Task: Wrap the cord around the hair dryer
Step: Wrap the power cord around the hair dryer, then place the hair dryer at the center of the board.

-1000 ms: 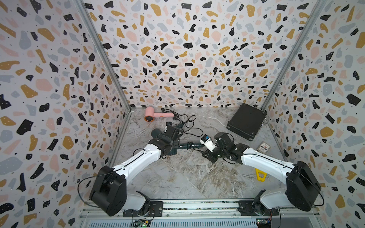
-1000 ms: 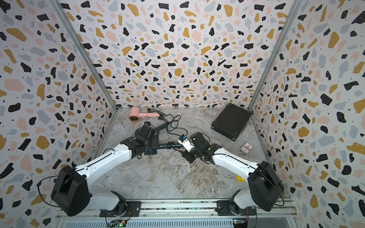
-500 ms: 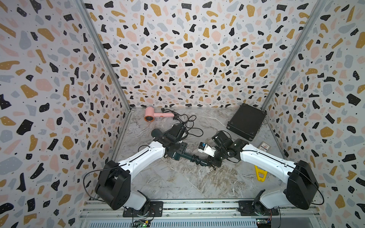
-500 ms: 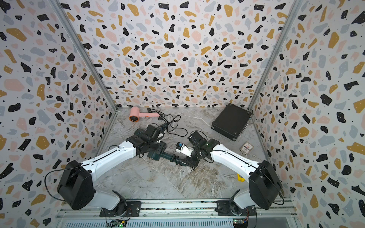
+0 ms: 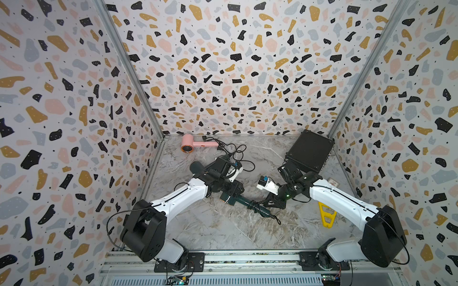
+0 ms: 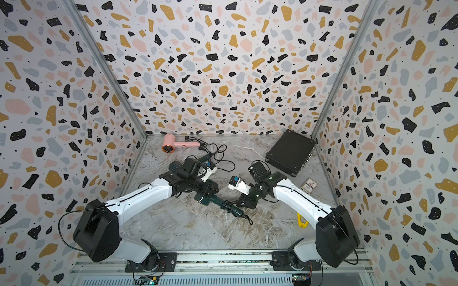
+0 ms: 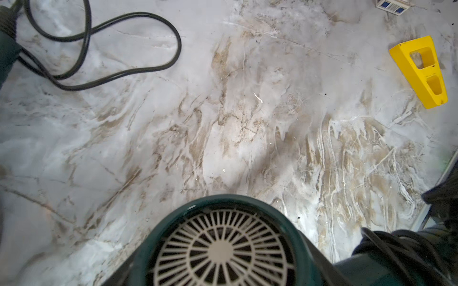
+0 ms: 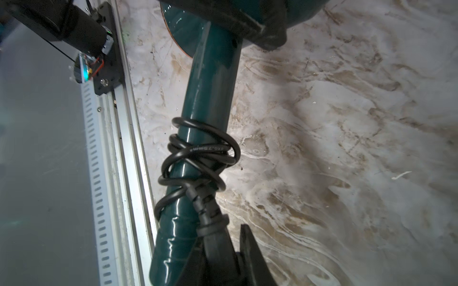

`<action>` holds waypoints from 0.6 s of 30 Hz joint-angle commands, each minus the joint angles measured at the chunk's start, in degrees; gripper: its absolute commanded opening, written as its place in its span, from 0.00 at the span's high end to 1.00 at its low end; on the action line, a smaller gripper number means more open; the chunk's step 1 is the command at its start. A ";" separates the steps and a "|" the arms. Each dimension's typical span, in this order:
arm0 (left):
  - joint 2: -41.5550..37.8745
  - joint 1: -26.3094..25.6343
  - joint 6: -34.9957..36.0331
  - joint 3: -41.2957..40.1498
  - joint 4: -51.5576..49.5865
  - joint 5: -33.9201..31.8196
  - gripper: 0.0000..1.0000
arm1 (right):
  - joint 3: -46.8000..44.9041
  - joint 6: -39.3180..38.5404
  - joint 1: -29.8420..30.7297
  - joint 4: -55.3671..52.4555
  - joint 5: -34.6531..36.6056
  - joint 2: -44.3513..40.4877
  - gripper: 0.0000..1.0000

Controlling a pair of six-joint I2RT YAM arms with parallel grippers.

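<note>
A teal hair dryer (image 5: 244, 202) sits at the middle of the marbled table (image 5: 223, 235), between two robot arms. The left gripper (image 5: 230, 192) is clamped across the dryer's head. The right gripper (image 8: 233, 247) meets the other end, its fingers pressed together on the thick ribbed end of the black cord (image 8: 198, 153), right against the handle.

The dryer's long axis is its handle, which runs diagonally from the head at the far left towards the near right. Several loose cord loops circle the handle's lower half, and a short tail (image 5: 276, 219) trails past its tip.

In both top views the left gripper covers most of the head. The left wrist view shows the pale rear grille (image 7: 223, 250), cut off by the frame edge. The cord's end vanishes between the right fingers – no plug can be made out.
</note>
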 commanded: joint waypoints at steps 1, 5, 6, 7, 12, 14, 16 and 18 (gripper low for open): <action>-1.44 -3.15 5.88 -3.45 -6.71 21.59 1.00 | 1.23 6.79 -4.01 19.59 2.11 3.28 1.00; 0.90 -3.33 5.06 -2.63 -7.61 19.57 1.00 | 1.02 10.07 -4.01 23.27 1.01 5.51 1.00; 1.62 -3.29 4.56 -2.06 -8.70 17.67 1.00 | 0.72 10.67 -4.03 24.32 1.08 5.13 1.00; 2.53 -3.33 4.47 -1.49 -9.77 15.79 1.00 | 0.42 10.94 -3.99 25.10 1.25 4.55 1.00; 6.44 -3.33 4.75 1.50 -14.11 10.52 1.00 | 0.34 10.80 -3.95 25.48 3.20 1.36 1.00; 7.58 -3.33 4.27 2.48 -14.94 8.81 1.00 | 0.27 10.33 -3.65 25.30 3.22 0.46 1.00; 8.51 -3.33 4.10 3.31 -15.71 7.86 1.00 | 0.18 9.72 -3.24 25.14 3.38 -0.40 1.00; 9.15 -3.33 4.02 3.93 -16.29 7.57 1.00 | 0.35 9.02 -2.75 24.78 3.40 -0.81 1.00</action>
